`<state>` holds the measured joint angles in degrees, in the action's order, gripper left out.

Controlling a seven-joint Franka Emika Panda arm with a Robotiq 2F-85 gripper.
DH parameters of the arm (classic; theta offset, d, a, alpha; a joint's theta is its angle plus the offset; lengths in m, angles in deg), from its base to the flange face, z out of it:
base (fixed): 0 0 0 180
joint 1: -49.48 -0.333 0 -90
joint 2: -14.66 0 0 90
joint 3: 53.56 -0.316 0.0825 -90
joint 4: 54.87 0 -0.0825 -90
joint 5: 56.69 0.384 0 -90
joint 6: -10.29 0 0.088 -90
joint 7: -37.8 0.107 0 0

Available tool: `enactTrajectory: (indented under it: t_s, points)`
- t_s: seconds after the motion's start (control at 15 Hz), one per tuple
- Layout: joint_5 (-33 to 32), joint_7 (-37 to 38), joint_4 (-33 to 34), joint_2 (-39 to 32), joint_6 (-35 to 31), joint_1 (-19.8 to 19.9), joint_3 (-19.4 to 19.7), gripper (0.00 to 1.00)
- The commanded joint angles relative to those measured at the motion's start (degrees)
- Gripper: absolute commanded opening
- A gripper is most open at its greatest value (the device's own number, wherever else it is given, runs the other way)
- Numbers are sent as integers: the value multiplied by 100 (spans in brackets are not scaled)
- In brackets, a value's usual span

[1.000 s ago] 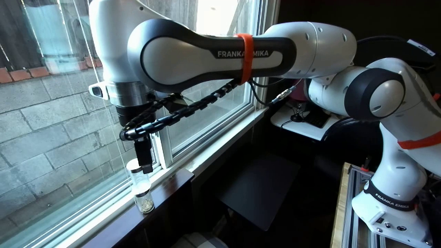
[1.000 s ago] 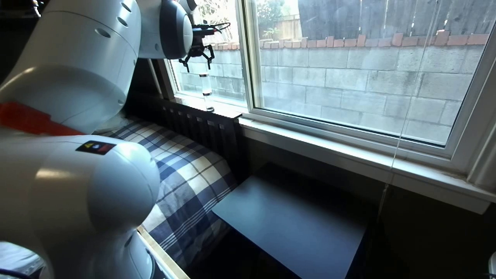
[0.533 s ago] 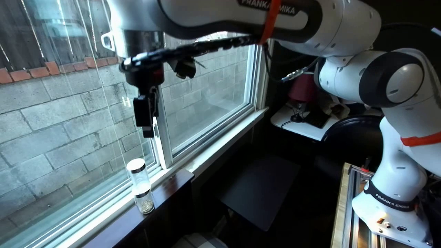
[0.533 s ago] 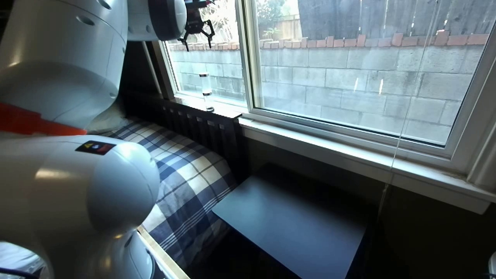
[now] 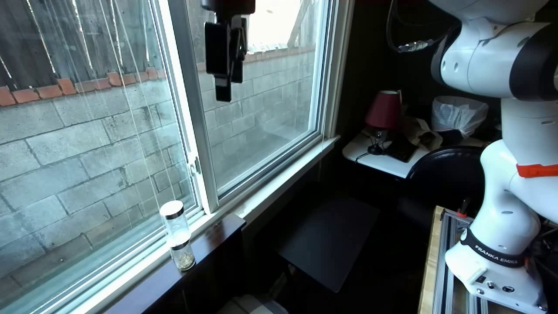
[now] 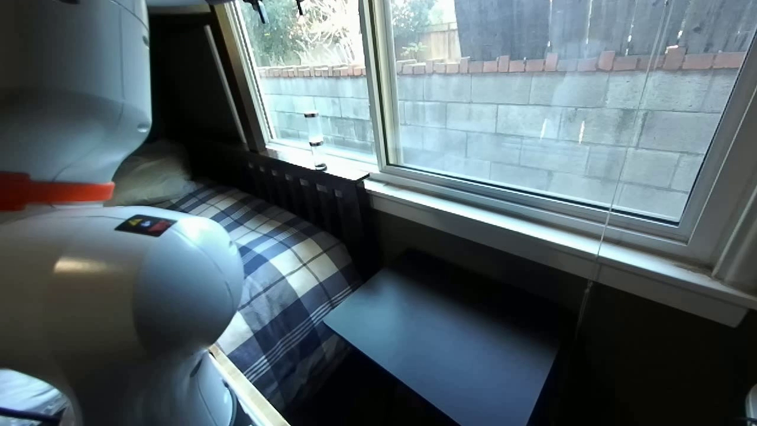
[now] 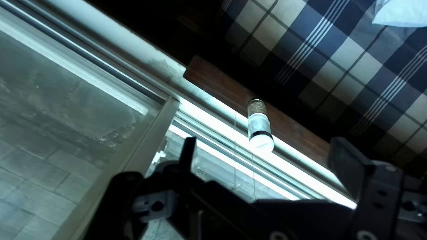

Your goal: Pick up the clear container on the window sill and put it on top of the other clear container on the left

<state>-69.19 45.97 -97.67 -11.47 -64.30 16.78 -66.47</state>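
The clear container [image 5: 177, 223], with its whitish round top, stands upright on top of the other clear container [image 5: 183, 258], which has yellowish bits inside. The stack stands on a dark ledge [image 5: 218, 233] beside the white window sill [image 5: 279, 179]. In an exterior view the upper container [image 6: 313, 127] and lower one [image 6: 319, 158] also show stacked. My gripper [image 5: 230, 85] is open and empty, high above and apart from the stack; only its fingertips [image 6: 281, 10] show at the top edge in an exterior view. In the wrist view the upper container [image 7: 259, 125] shows beyond the wide-spread fingers [image 7: 263, 173].
The window frame [image 5: 183, 104] and thin hanging cords are close to the stack. A dark table [image 6: 449, 337] stands below the sill. A bed with a plaid cover [image 6: 278, 260] lies beside the dark headboard. A red lamp [image 5: 383, 111] stands on a white desk.
My open gripper has risen from beside the top of the stack to well above it, and has moved to the right in an exterior view. The stacked containers have stayed in place.
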Motion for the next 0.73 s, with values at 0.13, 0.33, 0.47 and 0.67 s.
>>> enactTrajectory:
  t_s: [0.13,0.33,0.47,0.67]
  points:
    - [-95,1662,-999,1073,463,-66,133,100]
    - [-34,1660,-669,905,461,-16,61,100]
    - [-36,1878,-923,1151,465,-18,61,100]
    - [-40,1963,-1081,1256,466,-18,71,100]
